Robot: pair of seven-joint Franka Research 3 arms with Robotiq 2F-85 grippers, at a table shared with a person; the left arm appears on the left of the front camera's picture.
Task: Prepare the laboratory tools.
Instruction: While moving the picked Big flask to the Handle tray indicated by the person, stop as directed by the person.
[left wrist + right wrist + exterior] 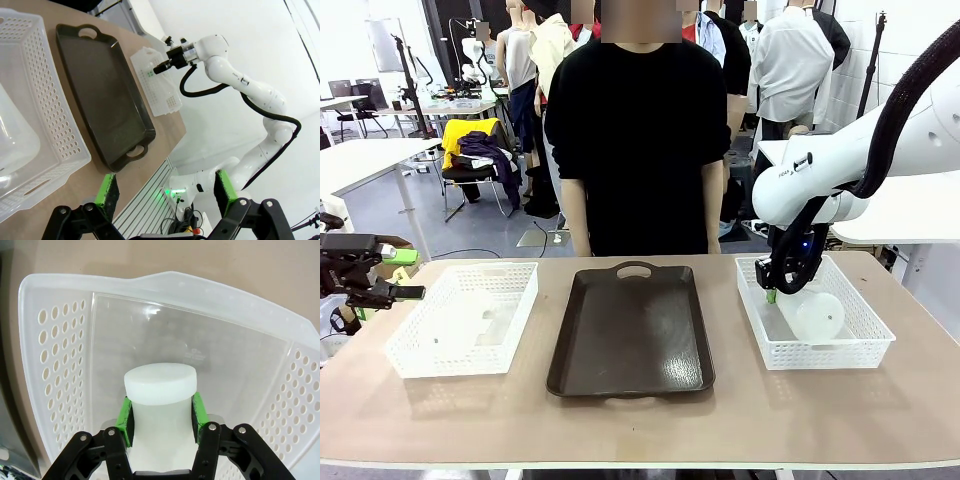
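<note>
frosted flask (820,316) slanted, neck up in right claw (772,294)

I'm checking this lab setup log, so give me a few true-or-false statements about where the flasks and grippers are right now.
1. The right gripper is shut on a flask by its neck, inside the right basket. True.
2. The other flask lies on the brown tray. False: the other flask lies in the left basket, beside the brown tray.
3. The left gripper is open. True.
4. The left gripper hovers over the brown tray. False: it is out past the left basket's outer side.
</note>
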